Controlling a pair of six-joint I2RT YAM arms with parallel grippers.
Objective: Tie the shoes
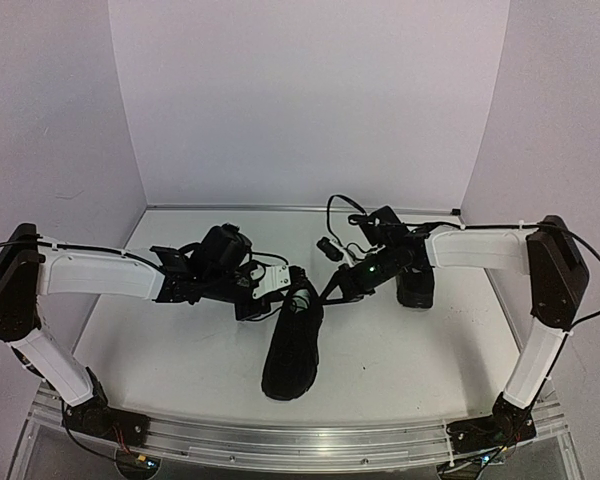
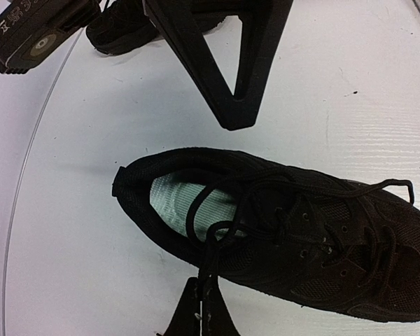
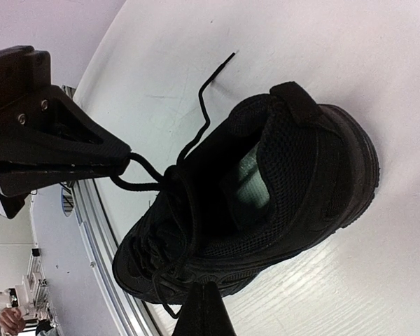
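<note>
**Lace held out from the near shoe (image 1: 292, 345) at table centre**
Top view: second shoe (image 1: 416, 288) sits aside at 2 o'clock. Left wrist view: left gripper (image 2: 198, 311), at 6 o'clock, is clamped on a lace (image 2: 208, 255), likely to start the knot. Right wrist view: right gripper (image 3: 201, 308) is closed beside the shoe (lace contact indeterminate).

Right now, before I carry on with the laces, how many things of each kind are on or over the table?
Black shoes: 2 (near shoe, far-right shoe)
Robot arms: 2 (left arm, right arm)
Total: 4
</note>
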